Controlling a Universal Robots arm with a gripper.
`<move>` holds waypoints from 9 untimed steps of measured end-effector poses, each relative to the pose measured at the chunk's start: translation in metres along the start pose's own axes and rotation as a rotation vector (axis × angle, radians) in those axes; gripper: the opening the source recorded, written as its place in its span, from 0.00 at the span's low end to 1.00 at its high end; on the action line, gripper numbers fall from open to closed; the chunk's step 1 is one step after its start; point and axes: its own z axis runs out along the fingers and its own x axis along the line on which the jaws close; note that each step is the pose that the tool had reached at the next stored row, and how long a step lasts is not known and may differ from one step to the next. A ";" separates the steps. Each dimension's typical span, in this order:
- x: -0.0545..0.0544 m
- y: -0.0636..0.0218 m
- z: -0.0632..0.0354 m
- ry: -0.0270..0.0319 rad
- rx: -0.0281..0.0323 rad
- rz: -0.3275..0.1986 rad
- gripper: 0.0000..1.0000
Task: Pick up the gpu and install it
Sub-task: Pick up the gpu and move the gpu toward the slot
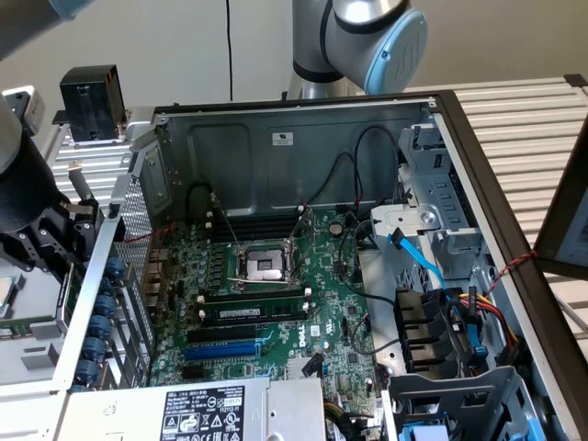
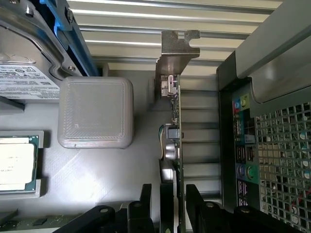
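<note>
Hovering outside the computer case (image 1: 276, 138) at the exterior view's left: gripper (image 1: 41, 246); blue slot (image 1: 220, 350) on the motherboard (image 1: 322, 294) bare, nothing installed. At the wrist: gpu (image 2: 176, 111) on edge beside the port panel (image 2: 240, 145), between spread fingers (image 2: 146, 199), apparently unclamped; lift, install undone.

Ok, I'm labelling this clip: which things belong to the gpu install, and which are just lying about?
Job:
gpu
gripper, open astride it
motherboard
computer case

Lying about:
grey block
processor chip
black box
</note>
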 end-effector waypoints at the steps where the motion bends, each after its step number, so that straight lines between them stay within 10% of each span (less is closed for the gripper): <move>1: 0.000 0.0000 0.0000 0.0007 0.0002 0.000 0.41; 9: 0.000 0.0001 0.0004 0.0022 0.0008 0.001 0.41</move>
